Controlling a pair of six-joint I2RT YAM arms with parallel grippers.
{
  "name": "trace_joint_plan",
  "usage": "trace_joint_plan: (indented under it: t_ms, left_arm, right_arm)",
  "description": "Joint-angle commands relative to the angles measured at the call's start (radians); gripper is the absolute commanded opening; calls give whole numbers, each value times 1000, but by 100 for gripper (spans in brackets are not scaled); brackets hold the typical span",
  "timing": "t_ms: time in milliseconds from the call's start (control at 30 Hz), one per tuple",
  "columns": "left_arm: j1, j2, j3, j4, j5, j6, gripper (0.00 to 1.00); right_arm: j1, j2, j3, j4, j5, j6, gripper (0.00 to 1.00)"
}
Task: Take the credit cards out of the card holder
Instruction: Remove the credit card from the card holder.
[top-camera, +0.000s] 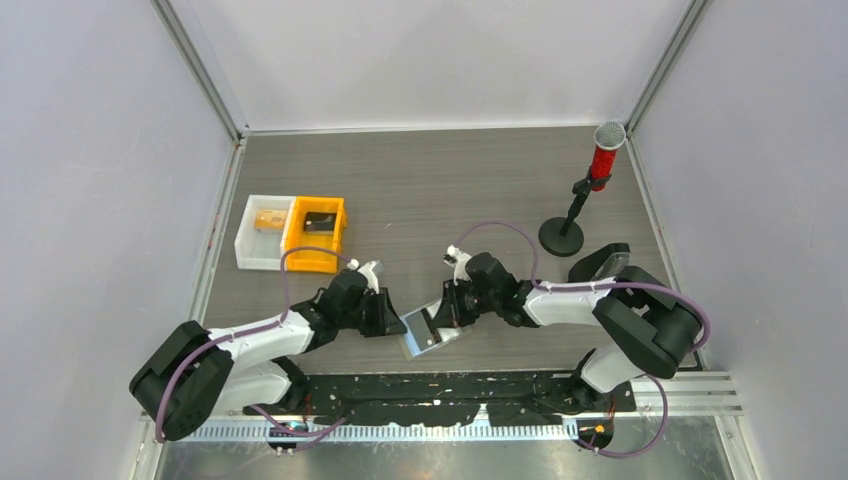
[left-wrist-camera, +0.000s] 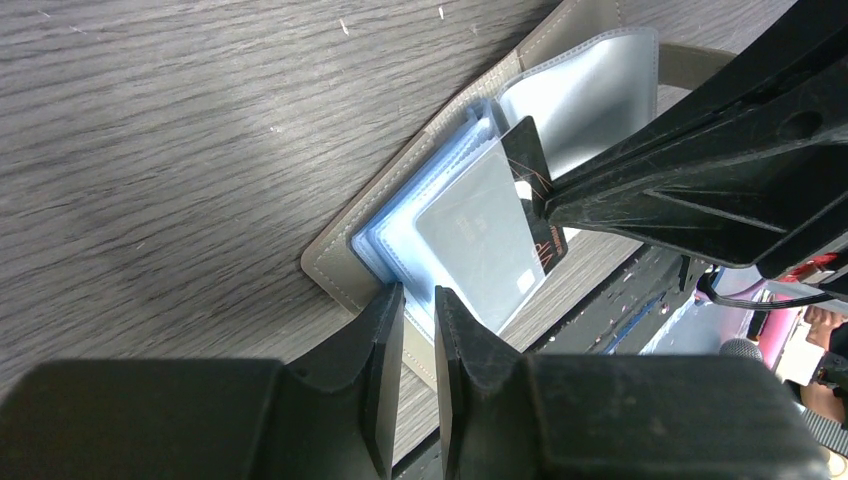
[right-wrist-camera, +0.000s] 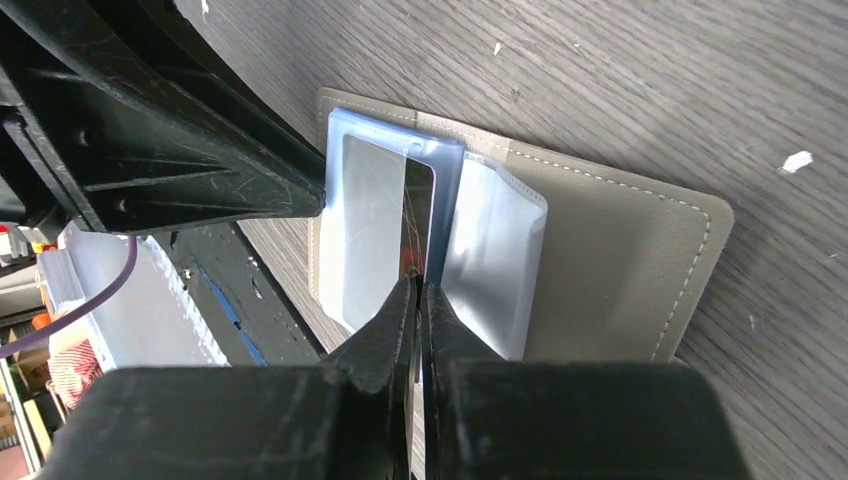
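Jaws of the right gripper (right-wrist-camera: 420, 288) stand pressed together on the near edge of a dark credit card (right-wrist-camera: 418, 215), whose face carries thin reddish lines. That card stands partly out of the clear sleeves of the card holder (right-wrist-camera: 620, 260), along the fold between the two panels.

The card holder lies spread open on the wood-grain table (top-camera: 450, 170), close to its near edge and about midway between the two arms. Its grey-brown stitched cover faces down and its glossy plastic sleeves face up. The rest of the dark credit card (left-wrist-camera: 475, 235) lies in the top sleeve of the bluish stack on the left panel, looking pale through the cloudy plastic.

The left gripper (left-wrist-camera: 418, 300) reaches in from the left. Its jaws are closed down to a narrow gap, with the left rim of the holder and the edge of the sleeve stack caught between them.

Far to the left stand an orange bin (top-camera: 315, 235) and a white bin (top-camera: 262, 232), touching side by side. At the right are a red microphone (top-camera: 603, 155) on a round-footed stand and a black wedge-shaped stand (top-camera: 600, 263), all well apart from the holder.
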Motion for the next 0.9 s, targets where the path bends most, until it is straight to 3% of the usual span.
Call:
trace_joint_plan:
  t_ms: [0,567,867]
  left_arm:
    - [-4,5,0,1,-35,27,21]
    - [-4,-35,22,-17,-6,30,24]
    - [-5,-154,58,-53,36,3,42]
  right_arm:
    - [-14,-52,-21,12,11,7,5]
    - [-84,-217,-69,-76,23,5,5]
    - [-92,-327,-77,-109,22,45,5]
